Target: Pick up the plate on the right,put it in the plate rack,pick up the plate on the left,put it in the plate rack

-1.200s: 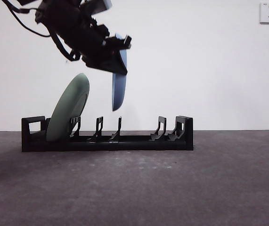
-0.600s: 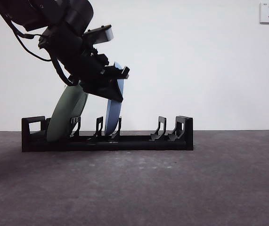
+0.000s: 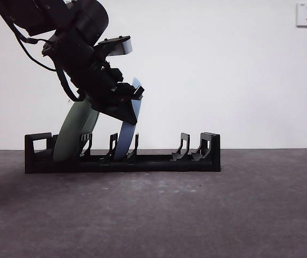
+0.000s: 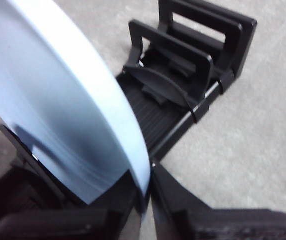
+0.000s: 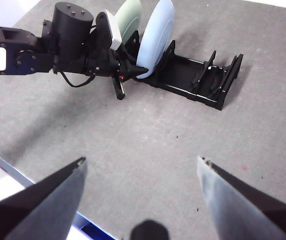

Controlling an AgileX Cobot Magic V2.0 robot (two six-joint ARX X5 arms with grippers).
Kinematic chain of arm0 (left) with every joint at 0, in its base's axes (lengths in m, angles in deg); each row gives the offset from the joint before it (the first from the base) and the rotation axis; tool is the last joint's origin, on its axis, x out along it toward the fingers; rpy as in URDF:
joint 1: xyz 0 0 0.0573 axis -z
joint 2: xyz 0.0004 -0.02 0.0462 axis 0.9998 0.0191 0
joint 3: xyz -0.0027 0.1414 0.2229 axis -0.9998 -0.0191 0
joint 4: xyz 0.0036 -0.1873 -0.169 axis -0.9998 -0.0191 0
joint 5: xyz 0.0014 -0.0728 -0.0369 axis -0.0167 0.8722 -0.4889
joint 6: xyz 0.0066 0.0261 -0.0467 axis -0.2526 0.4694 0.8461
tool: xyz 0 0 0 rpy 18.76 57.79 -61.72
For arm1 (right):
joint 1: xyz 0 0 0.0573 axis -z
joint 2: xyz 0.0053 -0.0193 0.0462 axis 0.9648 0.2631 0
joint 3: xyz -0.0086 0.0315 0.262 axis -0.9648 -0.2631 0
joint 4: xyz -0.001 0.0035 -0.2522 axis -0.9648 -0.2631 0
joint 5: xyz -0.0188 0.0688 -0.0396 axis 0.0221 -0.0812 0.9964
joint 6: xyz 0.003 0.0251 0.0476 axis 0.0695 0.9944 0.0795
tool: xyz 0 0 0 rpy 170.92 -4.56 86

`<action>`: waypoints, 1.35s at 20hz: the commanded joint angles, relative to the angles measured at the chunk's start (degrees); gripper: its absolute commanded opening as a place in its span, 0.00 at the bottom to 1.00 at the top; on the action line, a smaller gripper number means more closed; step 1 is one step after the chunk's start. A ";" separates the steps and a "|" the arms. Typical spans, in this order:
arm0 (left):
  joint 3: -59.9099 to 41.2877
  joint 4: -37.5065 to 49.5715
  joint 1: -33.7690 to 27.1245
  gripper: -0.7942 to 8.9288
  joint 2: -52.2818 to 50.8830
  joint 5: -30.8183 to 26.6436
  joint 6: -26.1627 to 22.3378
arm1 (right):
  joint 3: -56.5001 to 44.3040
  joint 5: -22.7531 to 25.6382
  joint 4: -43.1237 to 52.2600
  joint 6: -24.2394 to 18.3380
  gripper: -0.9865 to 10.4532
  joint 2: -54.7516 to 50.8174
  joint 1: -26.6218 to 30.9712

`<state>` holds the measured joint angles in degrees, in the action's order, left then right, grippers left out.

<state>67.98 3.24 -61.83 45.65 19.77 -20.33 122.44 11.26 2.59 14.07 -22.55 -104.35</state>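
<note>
Lower than before, the smooth round blue plate [image 3: 125,137] now leans in the ribbed black plate rack [image 3: 142,160], left pincer [image 3: 133,103] clamping its rim; right pincer [image 5: 141,172] gapes wide.

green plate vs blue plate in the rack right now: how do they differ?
The green plate stands free at the plate rack's end slot; the blue plate sits a couple of slots further in, with the left gripper shut on its rim. Colours differ: muted green against pale blue. The green plate shows no gripper on it. Both lean the same way, lower edges down among the dividers.
</note>
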 commanded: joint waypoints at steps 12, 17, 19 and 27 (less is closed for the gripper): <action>-0.13 -3.78 -0.11 0.28 0.98 -2.25 -0.68 | -0.55 -0.02 -1.27 -0.46 0.41 -0.15 0.00; -0.13 -4.79 0.02 0.31 0.90 -2.23 0.61 | -0.55 -0.02 -1.27 -0.46 0.41 -0.13 0.00; -0.13 -5.14 0.22 0.31 0.44 -2.19 1.46 | -0.55 0.00 -1.27 -0.46 0.41 -0.13 0.00; -0.13 -7.76 1.84 0.31 -7.69 -0.87 2.19 | -0.55 0.00 -1.27 -0.68 0.41 -0.13 0.00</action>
<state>68.22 -4.19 -60.20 37.89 18.50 -18.97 122.28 11.26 2.59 13.85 -22.57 -104.35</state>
